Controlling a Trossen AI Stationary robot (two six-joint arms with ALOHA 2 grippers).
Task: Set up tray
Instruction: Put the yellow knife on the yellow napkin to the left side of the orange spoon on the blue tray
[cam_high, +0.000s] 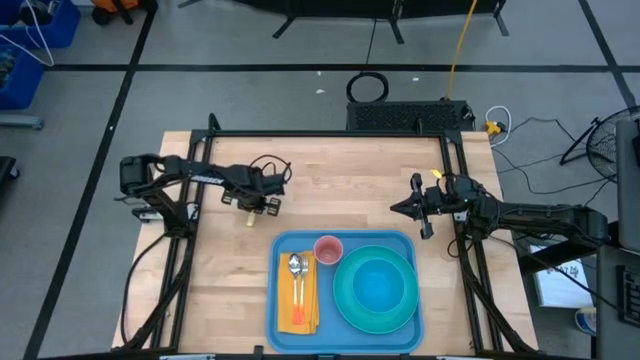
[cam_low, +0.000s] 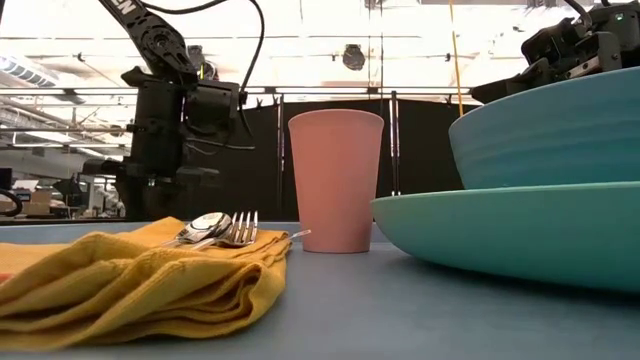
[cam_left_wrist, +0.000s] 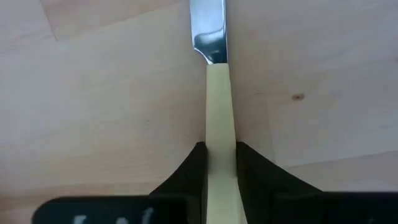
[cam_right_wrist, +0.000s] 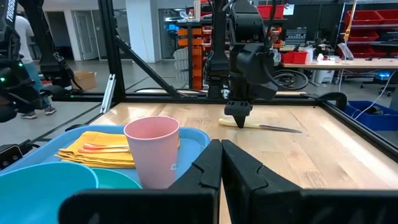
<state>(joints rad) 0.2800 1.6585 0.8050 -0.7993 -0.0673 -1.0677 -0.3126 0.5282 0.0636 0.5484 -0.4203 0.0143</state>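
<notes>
The blue tray (cam_high: 345, 242) lies at the table's near edge. On it are a yellow folded napkin (cam_high: 297, 295) with a fork and spoon (cam_low: 215, 229), a pink cup (cam_high: 328, 248) and a teal bowl on a teal plate (cam_high: 377, 288). A knife (cam_right_wrist: 261, 126) with a cream handle lies on the bare wood beyond the tray's far left corner. My left gripper (cam_high: 263, 204) stands over it, pointing down, shut on the handle. My right gripper (cam_right_wrist: 221, 157) hovers shut off the tray's far right corner, touching nothing. My left gripper pinches the knife's cream handle (cam_left_wrist: 217, 124) between its two fingers (cam_left_wrist: 196, 169). It comes from above, pointing down, with one finger on each long side of the handle. The knife lies flat on the table, its steel blade (cam_left_wrist: 209, 28) sticking out beyond the fingers.
Bare wood stretches across the table's far half and to the left of the tray. A black frame (cam_high: 330, 133) runs round the table. A person (cam_right_wrist: 25, 43) stands in the room beyond the table.
</notes>
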